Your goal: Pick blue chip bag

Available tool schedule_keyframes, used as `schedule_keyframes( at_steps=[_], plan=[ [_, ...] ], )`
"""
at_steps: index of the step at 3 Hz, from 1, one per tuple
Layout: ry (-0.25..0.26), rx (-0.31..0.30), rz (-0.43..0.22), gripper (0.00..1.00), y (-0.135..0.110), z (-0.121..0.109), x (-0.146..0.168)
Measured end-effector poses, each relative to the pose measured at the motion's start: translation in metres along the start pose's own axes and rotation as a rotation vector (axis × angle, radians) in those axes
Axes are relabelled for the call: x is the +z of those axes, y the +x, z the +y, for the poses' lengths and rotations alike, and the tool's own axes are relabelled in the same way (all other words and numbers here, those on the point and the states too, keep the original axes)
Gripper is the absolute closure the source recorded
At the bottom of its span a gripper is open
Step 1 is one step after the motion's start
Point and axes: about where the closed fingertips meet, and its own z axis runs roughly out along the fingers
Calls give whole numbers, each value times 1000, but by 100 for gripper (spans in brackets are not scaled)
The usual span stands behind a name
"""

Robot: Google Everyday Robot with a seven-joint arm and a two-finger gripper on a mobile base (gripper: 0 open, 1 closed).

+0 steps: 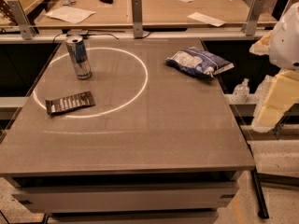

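The blue chip bag (198,61) is puffy and crinkled with white patches. It lies flat near the far right corner of the grey table (154,125). My arm and gripper (274,101) show as white and pale yellow parts at the right edge of the view. They hang beside the table's right side, to the right of the bag and apart from it. Nothing is seen in the gripper.
A tall silver-and-blue drink can (78,57) stands at the far left, inside a white ring of light. A flat dark brown wrapper (70,102) lies at the left. A small clear bottle (241,90) sits beyond the right edge. A desk with papers (70,14) stands behind.
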Motion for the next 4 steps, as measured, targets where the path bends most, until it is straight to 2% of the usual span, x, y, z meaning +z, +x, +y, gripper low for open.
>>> schedule_keyframes(
  at_steps=[2, 4],
  plan=[
    [4, 8, -18, 0, -2, -2, -3],
    [-56, 58, -24, 0, -3, -35, 0]
  ],
)
